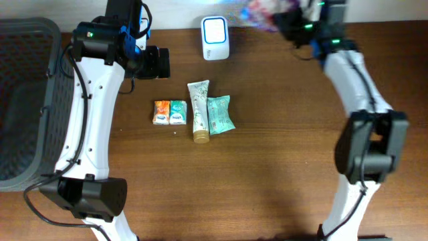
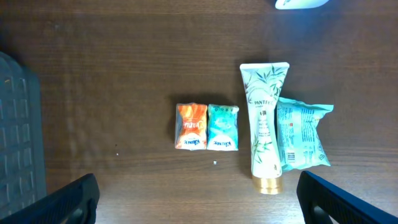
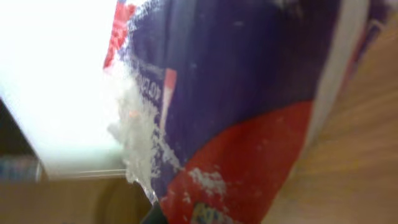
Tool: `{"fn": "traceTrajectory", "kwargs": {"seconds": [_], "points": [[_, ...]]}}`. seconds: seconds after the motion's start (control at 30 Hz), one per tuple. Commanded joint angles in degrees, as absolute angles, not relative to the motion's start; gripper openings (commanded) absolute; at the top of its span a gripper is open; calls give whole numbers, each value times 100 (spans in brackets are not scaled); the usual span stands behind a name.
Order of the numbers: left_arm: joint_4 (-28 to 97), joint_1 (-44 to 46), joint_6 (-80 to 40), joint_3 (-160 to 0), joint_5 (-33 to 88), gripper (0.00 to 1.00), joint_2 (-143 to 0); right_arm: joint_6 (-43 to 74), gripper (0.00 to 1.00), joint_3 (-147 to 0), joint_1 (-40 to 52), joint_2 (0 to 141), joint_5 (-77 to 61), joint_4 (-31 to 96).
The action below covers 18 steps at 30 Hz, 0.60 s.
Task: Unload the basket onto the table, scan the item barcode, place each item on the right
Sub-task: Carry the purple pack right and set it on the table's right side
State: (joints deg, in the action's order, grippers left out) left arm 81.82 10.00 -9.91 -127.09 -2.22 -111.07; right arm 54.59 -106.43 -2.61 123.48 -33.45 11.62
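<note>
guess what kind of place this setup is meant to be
Probably a mock shop checkout: a white barcode scanner, small packaged goods like the tube on the wooden table, and a grey basket alongside.

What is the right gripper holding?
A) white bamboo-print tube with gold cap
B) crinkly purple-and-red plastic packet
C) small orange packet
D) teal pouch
B: the right gripper is shut on the crinkly purple-and-red plastic packet, which fills its wrist view; the other three lie on the brown wooden table.
</note>
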Motion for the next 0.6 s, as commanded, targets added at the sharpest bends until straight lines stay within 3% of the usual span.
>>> {"fn": "traceTrajectory", "kwargs": {"seconds": [0.0, 0.13, 0.3, 0.33, 0.4, 0.43, 0.47, 0.57], "points": [[8178, 969, -978, -12757, -261, 99, -11089, 6051, 4, -10715, -902, 12134, -3037, 2252], [8178, 969, -978, -12755, -261, 99, -11089, 6005, 4, -10606, -1608, 12134, -2088, 3522], [8178, 969, -978, -12757, -261, 99, -11089, 5631, 9, -10606, -2121, 12134, -1920, 3568], [8178, 969, -978, -12755, -261, 99, -11089, 5428, 22, -10606, -2187, 12134, -1922, 3573], [8178, 969, -978, -12757, -261, 99, -11089, 5017, 69, -10606, -2248, 12134, -2045, 3688], [8178, 969, -978, -12755, -261, 99, -11089, 4928, 86, -10606, -2248, 12134, -2121, 3734], [8178, 969, -978, -12755, -261, 99, -11089, 4928, 95, -10606, -2257, 12134, -2119, 3852], [8178, 969, -978, -12755, -261, 99, -11089, 4604, 96, -10608, -2436, 11931, -2318, 3931]]}}
